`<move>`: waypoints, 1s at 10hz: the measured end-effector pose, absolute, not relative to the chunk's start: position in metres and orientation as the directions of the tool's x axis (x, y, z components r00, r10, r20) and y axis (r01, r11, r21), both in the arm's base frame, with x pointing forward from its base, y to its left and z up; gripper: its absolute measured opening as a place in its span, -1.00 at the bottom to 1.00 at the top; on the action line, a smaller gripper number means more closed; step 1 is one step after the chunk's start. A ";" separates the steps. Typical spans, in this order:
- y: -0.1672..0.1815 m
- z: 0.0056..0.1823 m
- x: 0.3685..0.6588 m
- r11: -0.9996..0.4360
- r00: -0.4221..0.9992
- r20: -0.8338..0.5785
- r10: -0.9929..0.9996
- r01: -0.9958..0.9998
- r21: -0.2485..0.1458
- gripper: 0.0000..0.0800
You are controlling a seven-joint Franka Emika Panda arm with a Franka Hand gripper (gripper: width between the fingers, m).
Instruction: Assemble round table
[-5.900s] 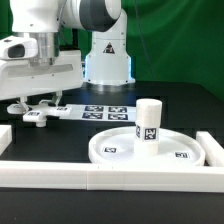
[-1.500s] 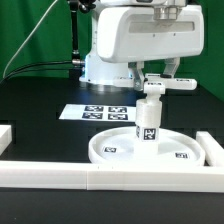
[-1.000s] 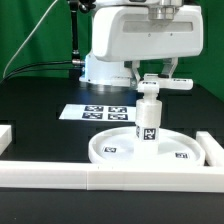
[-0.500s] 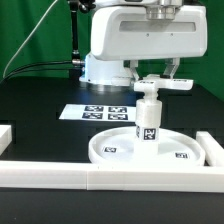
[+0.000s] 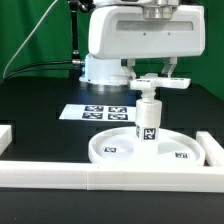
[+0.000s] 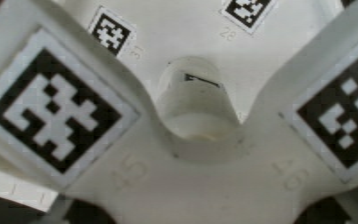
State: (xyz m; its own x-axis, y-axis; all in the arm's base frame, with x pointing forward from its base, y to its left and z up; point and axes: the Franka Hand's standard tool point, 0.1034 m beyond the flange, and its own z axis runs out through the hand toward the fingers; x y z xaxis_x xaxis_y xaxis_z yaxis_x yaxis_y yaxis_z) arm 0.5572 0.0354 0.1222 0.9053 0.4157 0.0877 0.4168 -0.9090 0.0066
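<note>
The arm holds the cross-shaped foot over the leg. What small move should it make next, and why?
Probably lower the gripper straight down a little, slowly, with the grip kept. It is shut on the cross-shaped foot, whose middle hangs right over the top of the upright leg standing on the round disc. I cannot tell whether foot and leg already touch.
</note>
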 end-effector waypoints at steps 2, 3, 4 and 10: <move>0.037 0.122 0.557 -0.908 0.903 0.096 0.418 0.419 0.010 0.12; 0.037 0.122 0.557 -0.908 0.903 0.096 0.418 0.419 0.010 0.12; 0.037 0.122 0.558 -0.908 0.903 0.099 0.418 0.419 0.012 0.12; 0.036 0.107 0.559 -0.908 0.904 0.088 0.418 0.419 0.010 0.12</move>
